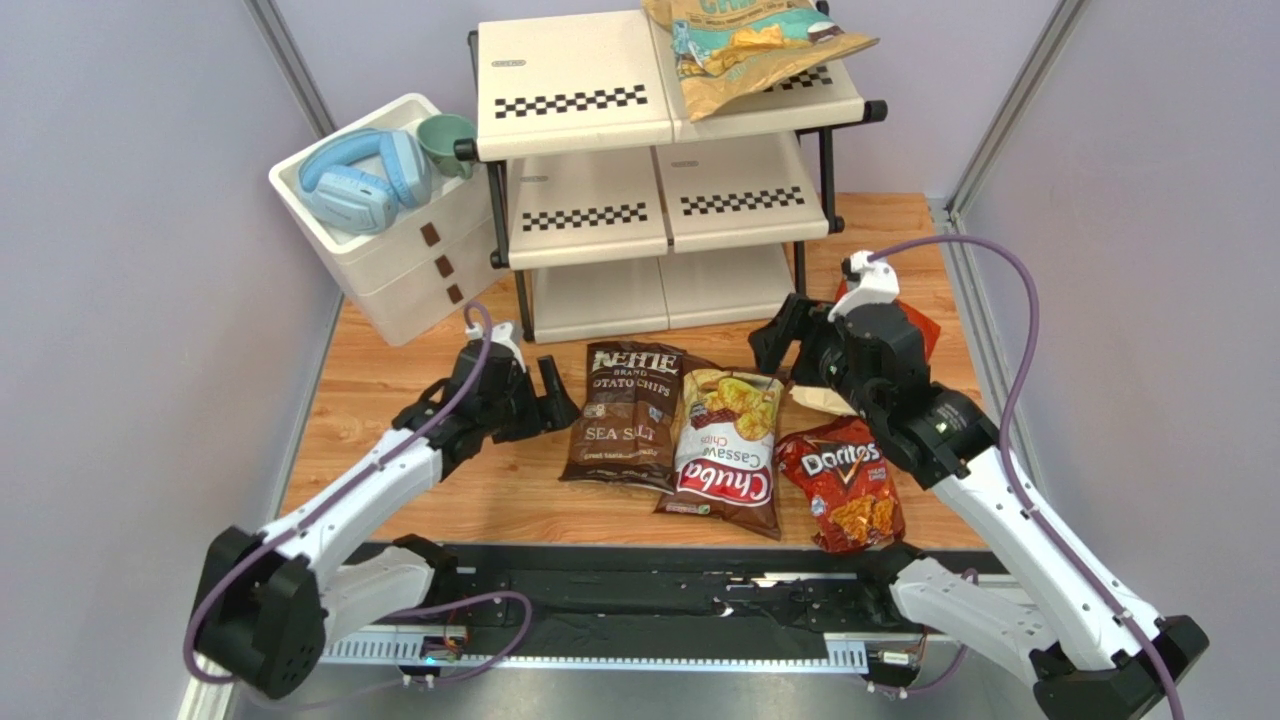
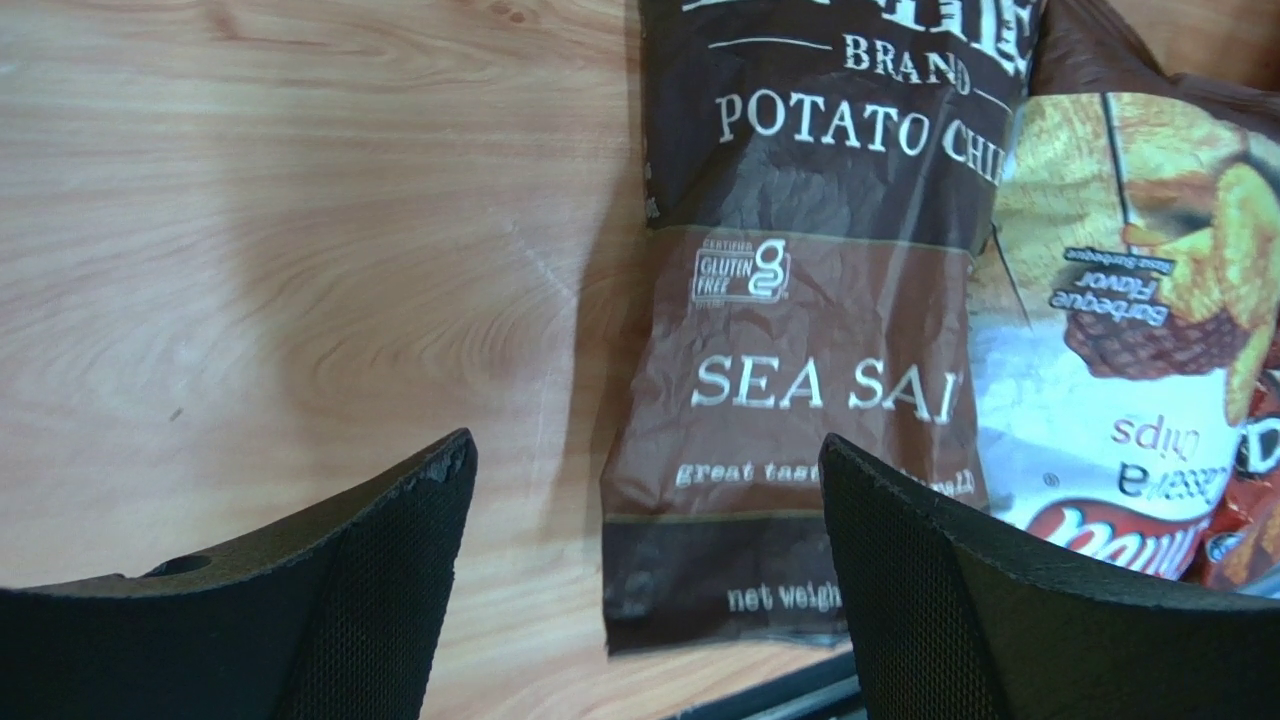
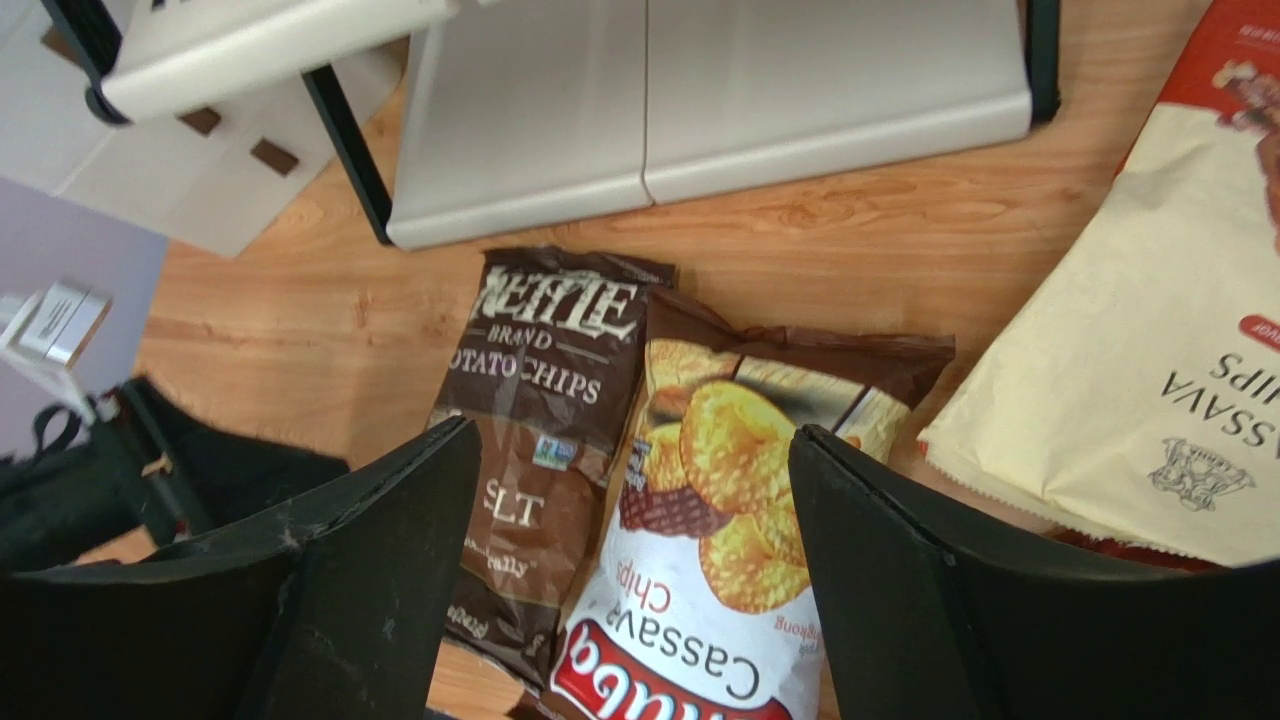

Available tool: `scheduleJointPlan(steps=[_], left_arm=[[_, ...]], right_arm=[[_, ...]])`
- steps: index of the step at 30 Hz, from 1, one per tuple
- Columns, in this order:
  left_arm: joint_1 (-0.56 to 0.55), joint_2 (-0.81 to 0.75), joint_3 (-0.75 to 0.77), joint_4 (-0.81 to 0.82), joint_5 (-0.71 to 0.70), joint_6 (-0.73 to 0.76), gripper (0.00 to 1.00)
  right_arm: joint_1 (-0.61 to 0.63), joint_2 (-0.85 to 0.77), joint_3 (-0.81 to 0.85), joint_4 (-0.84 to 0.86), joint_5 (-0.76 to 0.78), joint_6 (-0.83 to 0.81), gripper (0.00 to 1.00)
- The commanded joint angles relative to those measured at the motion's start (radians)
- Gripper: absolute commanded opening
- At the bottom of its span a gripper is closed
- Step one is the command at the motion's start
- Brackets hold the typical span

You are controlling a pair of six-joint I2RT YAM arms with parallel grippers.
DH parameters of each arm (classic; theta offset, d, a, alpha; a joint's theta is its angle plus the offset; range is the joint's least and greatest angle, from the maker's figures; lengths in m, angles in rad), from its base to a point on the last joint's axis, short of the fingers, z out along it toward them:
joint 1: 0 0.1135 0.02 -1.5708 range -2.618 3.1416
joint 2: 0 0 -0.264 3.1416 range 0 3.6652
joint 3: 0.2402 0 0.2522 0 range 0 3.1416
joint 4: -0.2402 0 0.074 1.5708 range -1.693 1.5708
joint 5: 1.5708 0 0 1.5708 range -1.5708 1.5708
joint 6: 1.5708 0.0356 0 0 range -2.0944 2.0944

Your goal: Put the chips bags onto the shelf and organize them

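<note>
Five chips bags are in view. One, the tan-and-teal bag (image 1: 751, 45), lies on the right half of the top tier of the shelf (image 1: 579, 90); four lie on the wooden surface (image 1: 391, 375) in front of it. From left to right these are the dark brown Sea Salt bag (image 1: 624, 420), the Chuba bag (image 1: 729, 450) overlapping its right edge, and the red Doritos bag (image 1: 845, 483). The cream bag (image 3: 1142, 345) lies on the far right.

Both grippers are spread wide and hold nothing. The left gripper (image 2: 646, 446) sits low just left of the Sea Salt bag. The right gripper (image 3: 631, 432) hangs near the far end of the Chuba bag.

Only the top view shows the bag on the shelf. That view hides most of the cream bag under the right arm, while the right wrist view shows its printed face. One white drawer box (image 1: 398, 255) stands left of the shelf, carrying blue headphones (image 1: 361, 177) and a green cup (image 1: 448, 143).
</note>
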Motion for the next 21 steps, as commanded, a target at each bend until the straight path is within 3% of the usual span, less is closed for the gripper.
scheduleJointPlan(steps=[1,8,11,18,21], left_arm=[[0.012,0.155,0.009,0.179,0.065,0.054,0.89],[0.096,0.365,-0.047,0.433,0.256,0.031,0.86],[0.098,0.398,-0.076,0.505,0.252,0.018,0.87],[0.098,0.549,-0.096,0.729,0.488,-0.018,0.84],[0.096,0.589,-0.098,0.782,0.525,-0.035,0.82]], right_arm=[[0.038,-0.086,-0.078,-0.023,-0.054,0.01,0.81],[0.042,-0.166,-0.161,-0.029,-0.113,0.03,0.8],[0.042,-0.18,-0.169,-0.061,-0.12,0.03,0.8],[0.042,-0.211,-0.212,-0.041,-0.152,0.037,0.79],[0.044,-0.201,-0.226,-0.037,-0.168,0.05,0.79]])
